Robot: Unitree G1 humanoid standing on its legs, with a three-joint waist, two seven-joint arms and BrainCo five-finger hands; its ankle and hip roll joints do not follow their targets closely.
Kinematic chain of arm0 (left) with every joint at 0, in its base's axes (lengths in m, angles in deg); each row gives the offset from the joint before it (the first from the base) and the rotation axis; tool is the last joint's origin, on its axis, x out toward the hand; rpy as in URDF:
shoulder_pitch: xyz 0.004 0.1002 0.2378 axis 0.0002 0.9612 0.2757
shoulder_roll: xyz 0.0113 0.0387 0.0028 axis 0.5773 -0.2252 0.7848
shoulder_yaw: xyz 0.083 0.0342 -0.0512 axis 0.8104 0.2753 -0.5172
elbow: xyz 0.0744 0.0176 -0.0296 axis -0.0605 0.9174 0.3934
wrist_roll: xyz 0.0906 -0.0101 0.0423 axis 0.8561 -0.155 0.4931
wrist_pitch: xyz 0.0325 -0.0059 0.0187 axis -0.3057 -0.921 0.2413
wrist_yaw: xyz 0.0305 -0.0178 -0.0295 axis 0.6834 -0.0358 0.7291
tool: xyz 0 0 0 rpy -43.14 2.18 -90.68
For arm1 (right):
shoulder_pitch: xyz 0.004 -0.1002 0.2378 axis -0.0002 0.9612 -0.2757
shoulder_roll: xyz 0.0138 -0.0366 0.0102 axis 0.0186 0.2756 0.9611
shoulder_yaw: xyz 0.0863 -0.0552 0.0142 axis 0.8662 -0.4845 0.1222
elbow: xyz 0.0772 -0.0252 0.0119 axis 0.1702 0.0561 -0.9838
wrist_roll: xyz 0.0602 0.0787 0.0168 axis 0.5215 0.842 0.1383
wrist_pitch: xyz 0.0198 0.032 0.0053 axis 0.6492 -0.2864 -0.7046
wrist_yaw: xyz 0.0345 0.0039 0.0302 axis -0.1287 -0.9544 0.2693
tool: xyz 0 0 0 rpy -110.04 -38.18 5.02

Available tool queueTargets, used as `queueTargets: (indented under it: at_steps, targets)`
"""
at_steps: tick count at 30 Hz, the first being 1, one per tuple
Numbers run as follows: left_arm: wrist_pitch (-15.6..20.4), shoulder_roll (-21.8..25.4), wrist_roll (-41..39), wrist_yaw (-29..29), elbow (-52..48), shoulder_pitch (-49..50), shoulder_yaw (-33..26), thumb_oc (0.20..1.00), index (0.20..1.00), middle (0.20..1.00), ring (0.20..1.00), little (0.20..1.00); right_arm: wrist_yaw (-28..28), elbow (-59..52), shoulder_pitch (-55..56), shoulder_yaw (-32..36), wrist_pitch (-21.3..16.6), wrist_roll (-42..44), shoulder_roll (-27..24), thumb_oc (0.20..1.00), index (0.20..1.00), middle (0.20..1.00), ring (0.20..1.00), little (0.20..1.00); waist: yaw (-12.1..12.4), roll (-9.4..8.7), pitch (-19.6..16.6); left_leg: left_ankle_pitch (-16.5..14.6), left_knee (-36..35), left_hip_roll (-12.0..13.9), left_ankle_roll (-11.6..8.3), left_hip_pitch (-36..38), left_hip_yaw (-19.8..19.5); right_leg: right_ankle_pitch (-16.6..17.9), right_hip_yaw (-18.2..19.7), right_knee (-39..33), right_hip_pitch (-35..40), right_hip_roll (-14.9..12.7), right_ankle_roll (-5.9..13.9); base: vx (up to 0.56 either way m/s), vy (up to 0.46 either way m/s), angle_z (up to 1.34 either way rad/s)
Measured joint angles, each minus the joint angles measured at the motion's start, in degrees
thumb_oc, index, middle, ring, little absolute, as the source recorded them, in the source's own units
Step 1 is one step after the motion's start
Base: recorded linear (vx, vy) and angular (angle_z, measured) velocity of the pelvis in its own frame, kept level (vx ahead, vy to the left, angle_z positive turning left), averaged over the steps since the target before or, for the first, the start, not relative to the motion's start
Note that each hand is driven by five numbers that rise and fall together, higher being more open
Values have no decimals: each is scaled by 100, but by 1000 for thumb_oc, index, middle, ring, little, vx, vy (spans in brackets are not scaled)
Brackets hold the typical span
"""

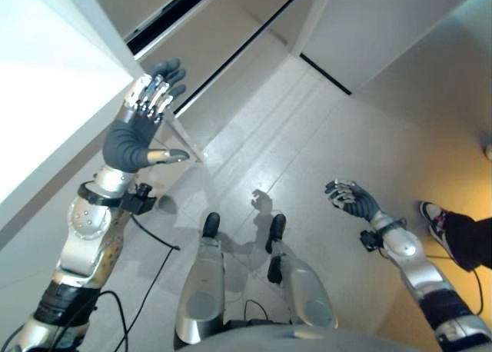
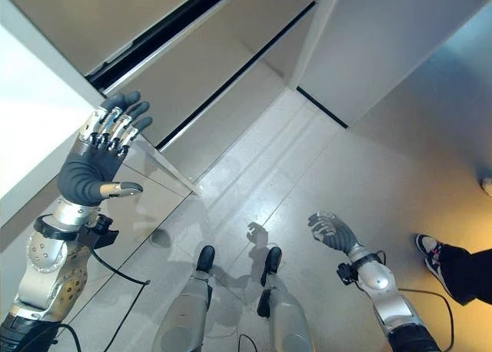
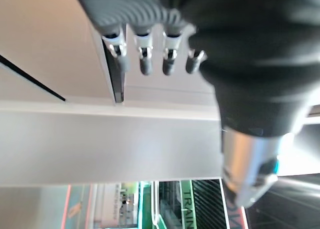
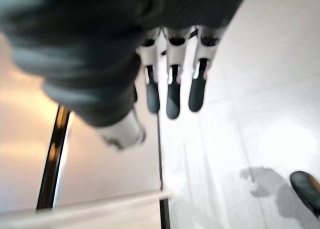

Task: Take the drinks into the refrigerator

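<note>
1. Your left hand [image 1: 142, 117] is raised on the left of the scene, palm spread wide and fingers straight, holding nothing. Its fingertips are up by the edge of the white refrigerator door [image 1: 54, 83]; whether they touch it you cannot tell.
2. Your right hand [image 1: 352, 200] hangs low on the right over the pale tiled floor [image 1: 307, 129], fingers loosely relaxed, holding nothing.
3. You have no drink in either hand, and no bottle or can lies in front of you, so no long axis or pointing direction can be given.
4. In the left wrist view, past the fingers, there is a strip of green and white signage [image 3: 187, 204] with some lettering, too cut off to read reliably.
5. A person's dark trouser leg and shoe [image 1: 435, 216] stand at the far right, just beyond your right arm.
6. White cabinet panels with dark gaps [image 2: 254, 48] run along the far side.
</note>
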Motion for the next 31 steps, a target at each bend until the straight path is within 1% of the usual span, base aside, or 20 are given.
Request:
queueTargets:
  at_steps: [3,4,5,6,7,8,11,13,14,15,17,19,20,21,22,23,24,25,27,31]
  targets:
    - [-8,-114,221,-2,240,170,28,1000,1000,1000,1000,1000,-21,0,245,11,-17,29,-2,1000,1000,1000,1000,1000,-144,15,-192,-23,-33,-2,29,71,36,-23,30,-18,43,-7,35,-17,9,-8]
    - [59,-168,340,9,542,197,113,1000,1000,1000,1000,1000,-27,202,374,67,-97,57,50,1000,1000,1000,1000,1000,-233,16,-295,-22,-49,2,28,80,50,-20,43,-31,48,-1,32,-42,35,-3]
    - [114,-188,419,13,805,201,167,1000,1000,1000,1000,1000,-26,364,374,106,-129,79,128,1000,1000,1000,1000,1000,-240,37,-371,-20,-61,3,25,97,47,-10,44,-54,74,1,24,-45,46,-4]
    - [41,-216,487,45,1320,337,277,1000,1000,1000,1000,1000,-10,668,390,110,-92,86,209,1000,1000,1000,1000,1000,-276,46,-504,-18,-98,0,20,169,87,9,64,-97,121,3,25,-48,54,-15]
    - [73,-272,573,54,1696,361,343,1000,1000,1000,1000,1000,1,868,387,109,-107,89,229,1000,1000,1000,1000,1000,-310,49,-588,-28,-126,3,31,203,158,22,135,-138,132,4,37,-26,53,-37]
    - [-41,-323,769,126,2307,486,467,1000,1000,1000,1000,1000,33,1093,392,119,-87,90,235,1000,1000,1000,1000,1000,-287,69,-668,-45,-154,-1,53,275,285,63,235,-229,167,0,78,-28,45,-45]
    - [-99,-330,1231,227,3081,645,645,1000,1000,1000,1000,1000,88,1490,370,116,-101,92,278,1000,1000,1000,1000,1000,-335,70,-686,-61,-211,-4,82,418,437,130,377,-342,259,2,83,-5,29,-27]
    - [-129,-405,1808,305,4225,793,902,1000,1000,1000,1000,1000,186,2025,353,94,-89,85,392,1000,1000,1000,1000,1000,-427,100,-853,-76,-303,-8,105,581,544,175,467,-499,400,1,87,25,2,-25]
    - [-255,-466,1914,322,4460,823,924,1000,1000,1000,1000,1000,214,2071,384,93,-56,83,410,1000,1000,1000,1000,1000,-429,110,-867,-70,-349,-6,95,662,596,186,516,-526,447,2,92,15,-6,-24]
    - [-248,-536,2041,340,4698,939,946,1000,1000,1000,1000,1000,263,2138,448,103,-63,82,420,1000,1000,1000,1000,1000,-447,128,-904,-74,-392,-1,104,697,628,185,539,-539,457,2,92,43,-11,-17]
    - [-302,-926,2410,361,5965,804,1022,1000,1000,1000,1000,1000,356,2609,431,33,-49,70,485,1000,1000,1000,1000,1000,-496,211,-1006,-60,-526,-3,111,899,642,183,545,-605,618,4,95,55,-12,-5]
    - [-431,-1428,2607,370,7365,727,911,1000,1000,1000,1000,1000,376,2933,431,-9,-45,54,551,1000,1000,1000,1000,1000,-585,293,-1207,-74,-643,14,134,1046,682,142,570,-604,701,13,116,53,-41,-10]
    - [-718,-1689,2682,425,7962,688,875,1000,1000,1000,1000,1000,385,3117,419,-11,13,17,607,1000,1000,1000,1000,1000,-581,323,-1299,-74,-705,34,136,1133,731,132,616,-605,732,29,128,69,-47,-14]
    - [-873,-1904,2652,409,8246,722,564,1000,1000,1000,1000,1000,421,3115,473,3,71,17,649,1000,1000,1000,1000,1000,-577,331,-1337,-67,-756,81,135,1193,780,123,621,-605,764,44,128,65,-35,-11]
    - [-1018,-2025,2619,466,8385,771,451,1000,1000,1000,1000,1000,440,3126,464,-9,90,20,700,1000,1000,1000,1000,1000,-572,326,-1398,-69,-788,73,135,1229,766,97,617,-605,782,64,98,92,-7,-3]
    - [-1093,-2101,2712,469,8846,684,414,1000,1000,1000,1000,1000,460,3247,453,-16,197,16,754,1000,1000,1000,1000,1000,-562,333,-1464,-54,-843,89,129,1308,768,92,619,-605,830,84,91,62,-13,-4]
    - [-1213,-2118,2782,474,8897,679,408,1000,1000,1000,1000,1000,465,3240,442,-15,227,17,774,1000,1000,1000,1000,1000,-568,329,-1540,-56,-859,94,131,1316,768,88,630,-606,823,91,88,51,-13,-5]
    - [-1218,-2137,2787,514,8890,771,368,1000,1000,1000,1000,1000,487,3381,409,-7,208,9,817,1000,1000,1000,1000,1000,-566,335,-1594,-52,-895,107,135,1347,774,68,632,-607,839,91,73,50,-5,-3]
    - [-1232,-2174,2783,605,8844,810,222,1000,1000,1000,1000,1000,498,3600,351,-16,347,-39,873,1000,1000,1000,1000,1000,-549,354,-1747,-36,-998,111,144,1496,779,34,629,-607,943,105,78,62,-10,0]
    - [-1334,-2215,2772,687,8956,711,230,1000,1000,1000,1000,1000,496,3955,264,-40,426,-97,925,1000,1000,1000,1000,1000,-560,390,-2006,-19,-1124,101,165,1683,791,-2,644,-633,1055,93,102,51,-4,-2]
